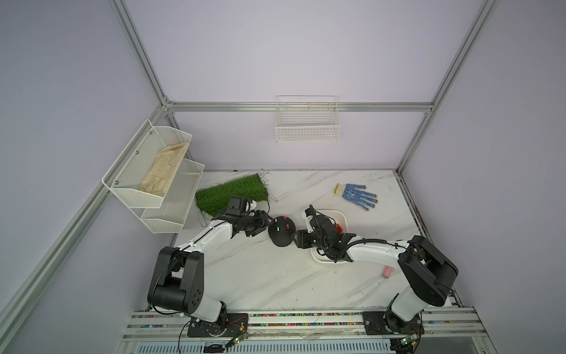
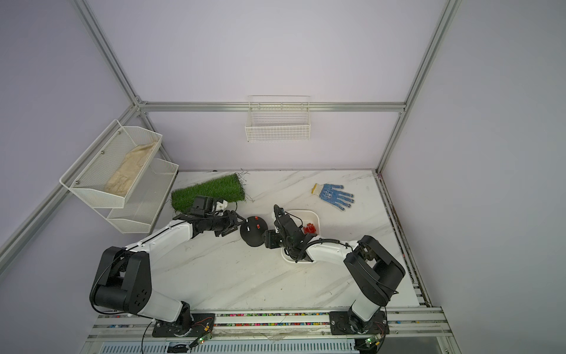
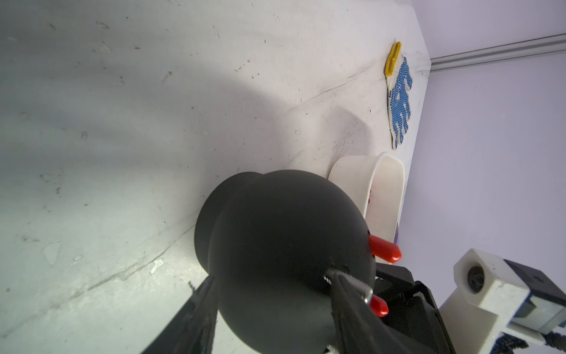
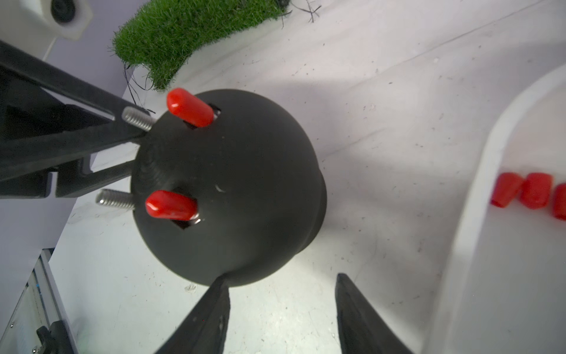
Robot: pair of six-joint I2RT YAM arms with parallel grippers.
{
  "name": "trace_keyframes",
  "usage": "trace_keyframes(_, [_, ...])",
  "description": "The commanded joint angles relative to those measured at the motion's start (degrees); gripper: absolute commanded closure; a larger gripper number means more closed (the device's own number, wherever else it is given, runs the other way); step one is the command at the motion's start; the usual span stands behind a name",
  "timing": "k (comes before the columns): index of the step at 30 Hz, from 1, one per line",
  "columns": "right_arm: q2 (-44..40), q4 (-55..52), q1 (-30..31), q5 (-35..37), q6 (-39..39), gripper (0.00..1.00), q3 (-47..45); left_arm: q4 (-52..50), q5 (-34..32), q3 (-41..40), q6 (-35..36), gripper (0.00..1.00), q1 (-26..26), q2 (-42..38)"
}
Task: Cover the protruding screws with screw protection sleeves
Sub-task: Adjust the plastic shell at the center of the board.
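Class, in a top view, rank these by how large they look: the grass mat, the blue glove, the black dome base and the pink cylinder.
1. grass mat
2. blue glove and black dome base: too alike to rank
3. pink cylinder

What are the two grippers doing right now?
Left gripper: jaws at the black dome; grip cannot be told.
Right gripper: open, empty.

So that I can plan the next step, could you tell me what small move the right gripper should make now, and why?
Probably swing the right gripper, open and empty beside the black dome base, over to the white tray for one of its spare red sleeves: two screws carry fitted sleeves, but two bare screws need theirs.
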Motion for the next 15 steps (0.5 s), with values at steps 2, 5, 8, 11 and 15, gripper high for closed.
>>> trace_keyframes(2, [-2.0, -2.4, -0.3, 2.2, -0.2, 0.42, 2.3, -1.5, -0.1, -1.1, 0.5, 0.41, 0.7, -2.2])
trace_keyframes(5, [-2.3, -3.8, -0.4, 2.7, -1.4, 0.42, 3.2, -2.2, -1.1, -0.3, 1.0, 0.41, 2.0, -2.3])
trace_keyframes(8, [-3.7, -4.3, -0.3, 2.7, -2.0, 0.42, 3.0, -2.5, -1.8, 0.8, 1.3, 0.40, 3.4, -2.4])
trace_keyframes(11, [-4.9, -5.4, -0.2, 2.0, -2.7, 0.43, 3.0, -2.5, -1.9, 2.7, 1.6, 0.40, 4.2, -1.3])
trace_keyframes(15, [-5.4, -6.9, 1.5, 0.8, -3.6, 0.45, 3.5, -2.1, -1.5, 6.2, 2.3, 0.40, 4.2, 2.5])
